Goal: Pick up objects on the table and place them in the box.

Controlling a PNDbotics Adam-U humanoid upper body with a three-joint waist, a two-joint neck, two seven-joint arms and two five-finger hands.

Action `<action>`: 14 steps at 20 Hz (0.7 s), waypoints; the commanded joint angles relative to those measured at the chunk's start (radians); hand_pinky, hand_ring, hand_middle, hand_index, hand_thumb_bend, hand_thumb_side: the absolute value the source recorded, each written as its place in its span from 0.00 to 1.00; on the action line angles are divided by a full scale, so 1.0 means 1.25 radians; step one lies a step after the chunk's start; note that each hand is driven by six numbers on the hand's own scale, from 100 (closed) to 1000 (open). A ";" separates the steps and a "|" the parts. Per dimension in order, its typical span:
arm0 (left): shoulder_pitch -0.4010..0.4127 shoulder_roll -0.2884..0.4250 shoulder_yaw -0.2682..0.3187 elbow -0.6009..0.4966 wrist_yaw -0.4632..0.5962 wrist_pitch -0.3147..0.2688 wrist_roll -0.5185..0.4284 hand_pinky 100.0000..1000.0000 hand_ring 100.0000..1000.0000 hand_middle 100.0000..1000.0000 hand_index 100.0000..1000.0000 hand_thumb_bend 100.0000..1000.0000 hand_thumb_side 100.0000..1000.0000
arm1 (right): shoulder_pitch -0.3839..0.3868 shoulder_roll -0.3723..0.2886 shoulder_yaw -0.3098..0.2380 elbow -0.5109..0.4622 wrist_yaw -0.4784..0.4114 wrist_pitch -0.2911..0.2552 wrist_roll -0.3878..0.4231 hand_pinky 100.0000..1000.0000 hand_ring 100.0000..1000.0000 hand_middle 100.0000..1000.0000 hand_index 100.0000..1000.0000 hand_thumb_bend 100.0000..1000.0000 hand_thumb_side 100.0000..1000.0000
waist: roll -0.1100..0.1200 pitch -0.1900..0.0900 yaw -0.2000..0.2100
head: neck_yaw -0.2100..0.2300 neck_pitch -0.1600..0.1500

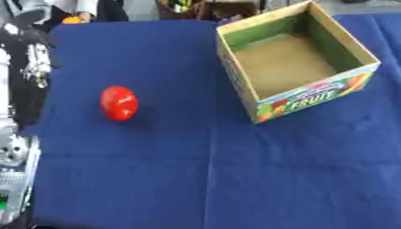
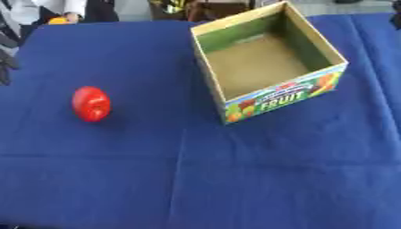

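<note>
Clearly your left arm is nearer: the red fruit lies well left of the empty box, long axis upright. Neither hand shows in full, so you cannot tell their fingers' state.

Open blue desk is seen all around the red fruit. The only obstacle is the upright box, set well apart, its top left open.

A blue cloth covers the table; dim clutter lies beyond.
</note>
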 commanded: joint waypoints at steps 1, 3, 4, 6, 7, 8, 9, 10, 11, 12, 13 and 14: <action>-0.020 0.085 -0.009 -0.015 -0.038 0.015 -0.030 0.14 0.35 0.49 0.87 0.00 0.82 | -0.011 -0.010 0.001 -0.016 -0.001 -0.002 0.005 0.66 0.71 0.45 0.68 0.15 0.62 | -0.001 -0.016 -0.002 | 0.004 0.002; -0.025 0.123 -0.020 -0.015 -0.055 0.022 -0.048 0.16 0.37 0.53 0.90 0.00 0.81 | -0.011 -0.010 0.001 -0.016 -0.001 -0.002 0.006 0.66 0.72 0.45 0.68 0.15 0.62 | -0.001 -0.014 -0.003 | 0.004 0.002; -0.026 0.142 -0.030 -0.015 -0.064 0.024 -0.059 0.18 0.39 0.55 0.89 0.00 0.81 | -0.012 -0.011 0.001 -0.016 -0.001 -0.002 0.006 0.66 0.72 0.45 0.68 0.15 0.63 | -0.001 -0.014 -0.003 | 0.004 0.004; -0.026 0.181 -0.048 -0.013 -0.087 0.028 -0.083 0.21 0.41 0.56 0.85 0.00 0.82 | -0.012 -0.012 0.001 -0.016 0.000 -0.002 0.006 0.66 0.72 0.45 0.68 0.15 0.63 | -0.001 -0.013 -0.004 | 0.005 0.008; -0.026 0.201 -0.053 -0.010 -0.098 0.031 -0.095 0.22 0.42 0.57 0.85 0.00 0.83 | -0.011 -0.013 0.001 -0.016 0.000 -0.002 0.006 0.66 0.72 0.45 0.68 0.15 0.63 | -0.001 -0.013 -0.005 | 0.006 0.010; -0.028 0.221 -0.056 -0.005 -0.109 0.033 -0.107 0.23 0.44 0.60 0.88 0.00 0.85 | -0.011 -0.012 0.001 -0.016 0.000 -0.002 0.006 0.66 0.72 0.45 0.68 0.15 0.63 | -0.001 -0.014 -0.007 | 0.008 0.014; -0.030 0.241 -0.060 0.002 -0.116 0.033 -0.119 0.24 0.44 0.61 0.89 0.00 0.85 | -0.012 -0.012 0.001 -0.016 0.000 -0.003 0.006 0.66 0.72 0.45 0.68 0.15 0.63 | -0.002 -0.014 -0.009 | 0.011 0.017; -0.033 0.261 -0.064 0.010 -0.121 0.031 -0.132 0.25 0.46 0.63 0.90 0.00 0.86 | -0.012 -0.011 0.001 -0.016 0.000 -0.003 0.006 0.66 0.72 0.45 0.68 0.15 0.63 | -0.002 -0.014 -0.011 | 0.012 0.019; -0.035 0.280 -0.068 0.018 -0.125 0.027 -0.145 0.28 0.49 0.67 0.91 0.00 0.86 | -0.013 -0.011 0.001 -0.016 -0.001 -0.003 0.007 0.66 0.72 0.45 0.68 0.15 0.63 | -0.002 -0.013 -0.013 | 0.013 0.019; -0.038 0.297 -0.075 0.026 -0.130 0.019 -0.157 0.31 0.52 0.70 0.93 0.00 0.87 | -0.013 -0.011 0.001 -0.016 -0.001 -0.003 0.007 0.66 0.72 0.45 0.68 0.16 0.63 | -0.003 -0.013 -0.015 | 0.014 0.019; -0.040 0.313 -0.081 0.034 -0.136 0.010 -0.169 0.33 0.55 0.72 0.95 0.00 0.87 | -0.013 -0.012 0.002 -0.016 -0.001 -0.004 0.007 0.66 0.72 0.45 0.68 0.16 0.63 | -0.003 -0.012 -0.017 | 0.014 0.019; -0.043 0.326 -0.086 0.041 -0.142 0.000 -0.180 0.35 0.56 0.73 0.95 0.01 0.87 | -0.014 -0.012 0.002 -0.016 -0.001 -0.004 0.008 0.66 0.72 0.45 0.68 0.16 0.63 | -0.003 -0.012 -0.018 | 0.015 0.017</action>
